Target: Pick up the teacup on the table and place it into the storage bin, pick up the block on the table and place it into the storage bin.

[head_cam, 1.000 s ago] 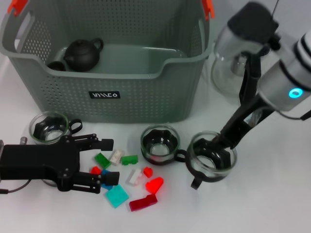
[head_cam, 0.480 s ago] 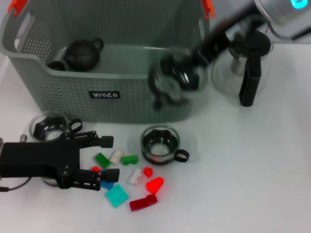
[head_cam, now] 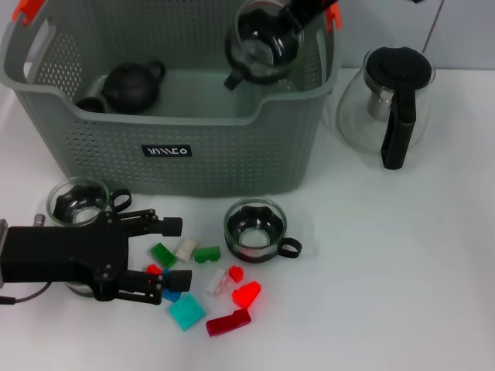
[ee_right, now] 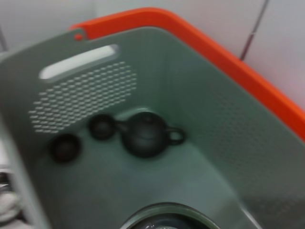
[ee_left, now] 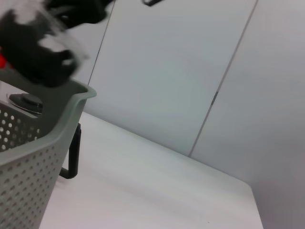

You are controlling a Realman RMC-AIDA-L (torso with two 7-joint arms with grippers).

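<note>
My right gripper (head_cam: 292, 17) is shut on a glass teacup (head_cam: 261, 40) with a dark insert and holds it tilted above the right half of the storage bin (head_cam: 155, 117). The cup's rim shows in the right wrist view (ee_right: 164, 220) over the bin's floor (ee_right: 190, 157). Two more glass teacups stand on the table, one in front of the bin (head_cam: 255, 229) and one at the left (head_cam: 79, 202). Several small blocks lie in front of the bin, among them green (head_cam: 206, 253), red (head_cam: 246, 294) and teal (head_cam: 186, 311). My left gripper (head_cam: 166, 255) is open above the table beside the blocks' left side.
A black teapot (head_cam: 131, 85) and small dark cups lie inside the bin; they also show in the right wrist view (ee_right: 145, 136). A glass teapot with a black handle (head_cam: 387, 104) stands right of the bin. The left wrist view shows the bin's corner (ee_left: 43, 157).
My right gripper lifted the teacup from the table at the right, carried it up and left over the bin's front wall, and now holds it above the bin. The left gripper stayed put.
</note>
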